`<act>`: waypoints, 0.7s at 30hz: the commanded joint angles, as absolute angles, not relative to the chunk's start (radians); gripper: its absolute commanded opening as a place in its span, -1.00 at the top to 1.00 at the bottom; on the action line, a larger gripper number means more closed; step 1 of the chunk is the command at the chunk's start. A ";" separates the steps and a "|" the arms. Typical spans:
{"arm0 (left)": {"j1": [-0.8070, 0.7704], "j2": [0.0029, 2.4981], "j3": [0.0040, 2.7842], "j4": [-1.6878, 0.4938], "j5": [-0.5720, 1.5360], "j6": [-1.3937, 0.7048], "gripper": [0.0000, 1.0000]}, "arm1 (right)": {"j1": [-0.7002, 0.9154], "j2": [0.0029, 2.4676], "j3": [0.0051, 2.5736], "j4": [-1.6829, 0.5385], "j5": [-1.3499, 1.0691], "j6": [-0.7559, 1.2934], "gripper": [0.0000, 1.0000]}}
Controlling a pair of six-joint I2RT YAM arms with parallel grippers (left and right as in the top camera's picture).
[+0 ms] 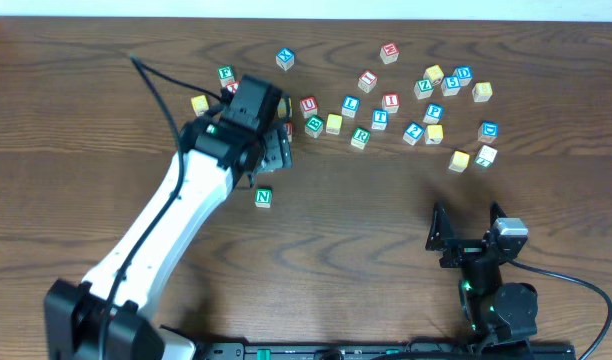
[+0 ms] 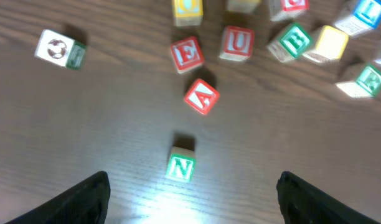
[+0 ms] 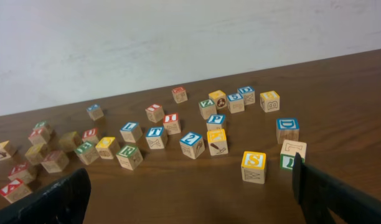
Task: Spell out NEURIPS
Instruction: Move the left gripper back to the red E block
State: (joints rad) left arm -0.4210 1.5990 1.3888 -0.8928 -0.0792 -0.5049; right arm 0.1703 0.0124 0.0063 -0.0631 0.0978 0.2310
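The green N cube (image 2: 180,167) stands alone on the table, free between and just ahead of my left gripper's (image 2: 193,202) open fingers; in the overhead view the N cube (image 1: 263,198) lies below the left gripper (image 1: 274,150). Beyond it sit red E (image 2: 187,54) and red U (image 2: 236,43), with green R (image 2: 366,79) further right. Overhead shows U (image 1: 308,104), R (image 1: 360,137), red I (image 1: 390,101), blue P (image 1: 434,112) and yellow S (image 1: 459,160). My right gripper (image 3: 190,199) is open and empty, S (image 3: 253,167) just ahead of it.
A red A cube (image 2: 202,96) lies between N and E. Green B (image 2: 291,41) and a plain yellow cube (image 2: 330,42) sit beside U. Several other letter cubes are scattered across the far half of the table (image 1: 406,200).
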 commanded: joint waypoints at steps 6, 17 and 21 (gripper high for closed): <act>-0.381 1.911 1.758 -1.073 -0.146 -0.647 -0.68 | 0.167 0.007 0.006 -0.067 0.095 0.242 -0.98; -0.313 2.099 1.776 -1.036 -0.052 -0.681 -0.68 | 0.167 0.007 0.006 -0.067 0.095 0.242 -0.99; -0.315 2.127 1.775 -0.987 -0.033 -0.661 -0.68 | 0.167 0.007 0.006 -0.067 0.095 0.242 -0.99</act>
